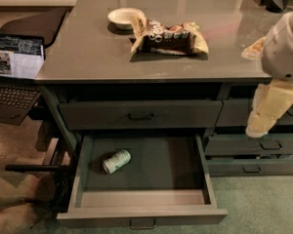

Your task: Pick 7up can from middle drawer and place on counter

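The 7up can [116,161] lies on its side on the floor of the middle drawer [171,162], in its left half. The drawer is pulled fully open below the counter [88,48]. My gripper [264,118] hangs at the right edge of the view, in front of the counter's right end and the neighbouring drawer stack. It is well to the right of the can and higher than it. It holds nothing that I can see.
A brown-and-yellow snack bag [168,35] and a small white bowl [125,17] sit on the counter. The shallower drawer [139,115] above is shut. Narrower shut drawers [256,145] stand at the right. An open laptop [14,62] is at the left.
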`<state>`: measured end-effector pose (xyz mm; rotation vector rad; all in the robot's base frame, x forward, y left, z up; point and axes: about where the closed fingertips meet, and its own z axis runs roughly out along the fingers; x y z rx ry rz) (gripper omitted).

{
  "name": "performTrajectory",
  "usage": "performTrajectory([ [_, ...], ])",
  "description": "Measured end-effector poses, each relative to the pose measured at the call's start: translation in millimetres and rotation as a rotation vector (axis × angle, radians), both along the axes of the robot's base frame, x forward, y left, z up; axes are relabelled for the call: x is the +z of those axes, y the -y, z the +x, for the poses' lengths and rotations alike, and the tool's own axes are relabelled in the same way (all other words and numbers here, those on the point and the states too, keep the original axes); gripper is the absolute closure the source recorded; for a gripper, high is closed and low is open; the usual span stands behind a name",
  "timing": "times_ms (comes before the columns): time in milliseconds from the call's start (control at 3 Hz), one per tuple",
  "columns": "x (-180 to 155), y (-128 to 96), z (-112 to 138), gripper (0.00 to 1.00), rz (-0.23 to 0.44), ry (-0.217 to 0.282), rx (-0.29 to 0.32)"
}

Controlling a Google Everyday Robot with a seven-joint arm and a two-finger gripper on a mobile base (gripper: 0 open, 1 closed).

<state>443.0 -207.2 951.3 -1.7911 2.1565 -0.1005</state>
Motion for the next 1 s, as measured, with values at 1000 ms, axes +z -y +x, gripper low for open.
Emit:
performTrajectory([
  [1000, -170.6, -77.8, 41.0, 0.00, 0.024, -0.037, 0.370],
])
